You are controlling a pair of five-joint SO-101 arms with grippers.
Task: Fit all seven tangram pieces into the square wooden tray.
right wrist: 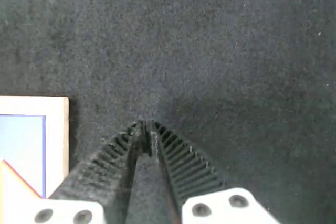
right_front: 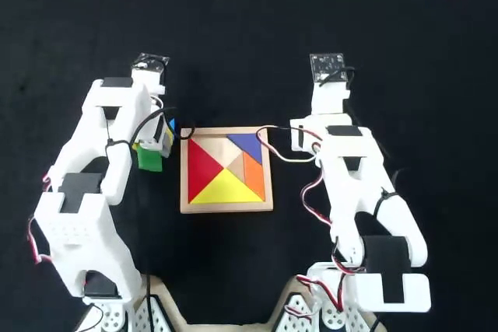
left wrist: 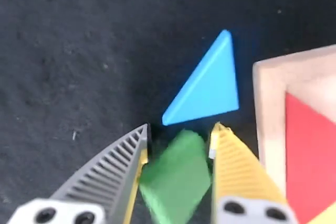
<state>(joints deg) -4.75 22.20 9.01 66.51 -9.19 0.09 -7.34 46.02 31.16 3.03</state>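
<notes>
Green piece (left wrist: 176,179) sitting between left gripper (left wrist: 181,128) fingers, likely destined for wooden tray (left wrist: 270,77). Blue triangle (left wrist: 207,87) lying just beyond fingertips, awaiting turn beside wooden tray corner. Right gripper (right wrist: 146,127) fingers pressing together, empty, idling beside wooden tray, leaving room.

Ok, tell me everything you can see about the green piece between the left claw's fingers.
The green piece is a flat, four-sided block with a matte, painted-wood look. It sits tilted between the two fingers of the left claw, one ribbed grey and one yellow, which stand open at its opposite sides. It is just outside a corner of the wooden tray, with the light blue triangle right beyond it. Whether it touches that triangle cannot be told.
</notes>
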